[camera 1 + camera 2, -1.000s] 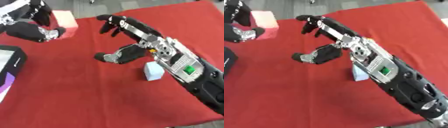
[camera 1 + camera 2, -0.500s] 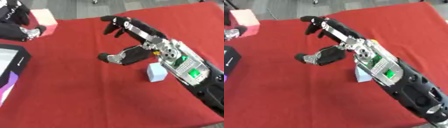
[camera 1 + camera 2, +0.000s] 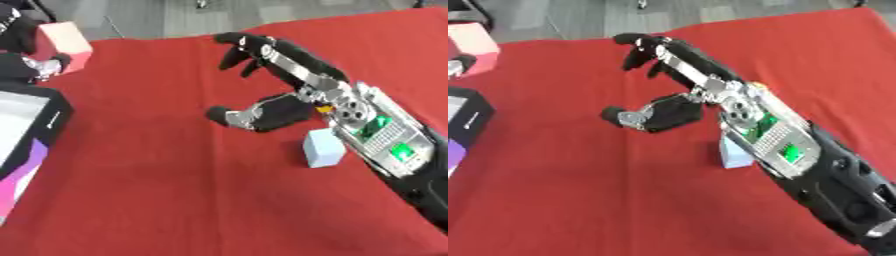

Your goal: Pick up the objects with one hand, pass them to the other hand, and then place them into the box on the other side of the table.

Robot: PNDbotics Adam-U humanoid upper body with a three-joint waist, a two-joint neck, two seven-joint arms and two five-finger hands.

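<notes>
Left hand [image 3: 26, 62] caught only in part even in the left eye view, at the upper left corner, fingers curled round a pink block [image 3: 63, 46]; in the right eye view, only a sliver of it beside the block. Box [image 3: 31, 132] at the left edge, black-walled, pale inside, white and purple panel below. Pale blue block [image 3: 322, 148] on the red desk [image 3: 157, 200], below the raised right wrist, partly hidden in the right eye view. Right hand [image 3: 271, 80] spread open above the desk, thumb out leftward, holding nothing.
</notes>
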